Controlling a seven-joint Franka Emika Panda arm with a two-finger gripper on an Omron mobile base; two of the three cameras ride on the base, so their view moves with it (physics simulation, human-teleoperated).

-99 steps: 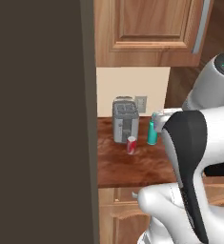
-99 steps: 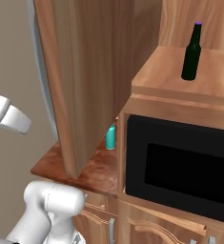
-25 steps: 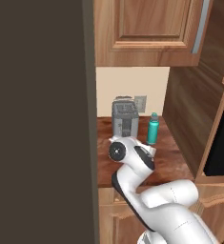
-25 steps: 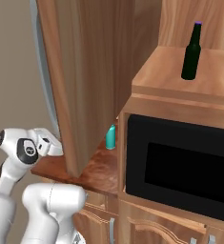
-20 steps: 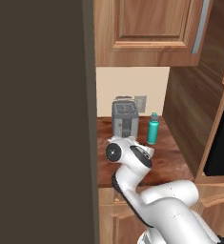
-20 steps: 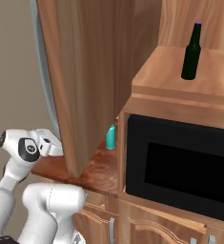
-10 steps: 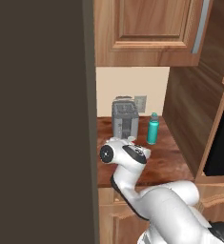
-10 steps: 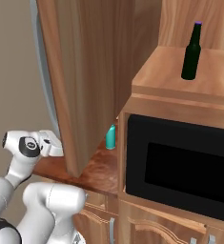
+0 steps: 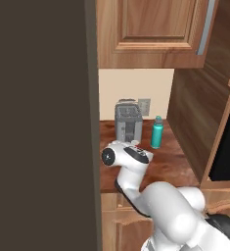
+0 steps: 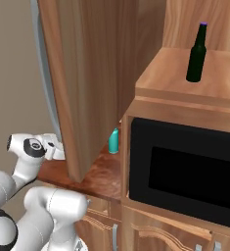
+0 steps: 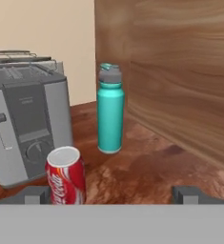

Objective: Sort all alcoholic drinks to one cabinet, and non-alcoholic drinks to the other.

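In the hand view a small red soda can (image 11: pixel 66 175) with a silver top stands on the wooden counter (image 11: pixel 147 167). It sits just inside the left fingertip (image 11: pixel 37 194) of my gripper (image 11: pixel 112 194), which is open and level with the can's lower part. Behind the can stands the teal bottle (image 11: pixel 110 109) with a grey cap, upright; it also appears as the teal bottle (image 9: pixel 157 132) and the teal bottle (image 10: pixel 114 141) in the base views. A slim dark-green bottle (image 10: pixel 196 54) with a purple cap stands on top of the microwave housing. My hand hides the can in the left base view.
A grey toaster (image 11: pixel 25 128) stands left of the can, close behind it. A wooden side panel (image 11: pixel 180 81) walls off the counter's right. The black microwave (image 10: pixel 185 171) lies beyond it. Closed upper cabinets (image 9: pixel 150 29) hang above, and a tall dark panel (image 9: pixel 38 122) stands at left.
The arm came down from a raised pose to counter height and now covers the red can in the left base view. Over the last second the wrist crept left. The jaws stayed open.
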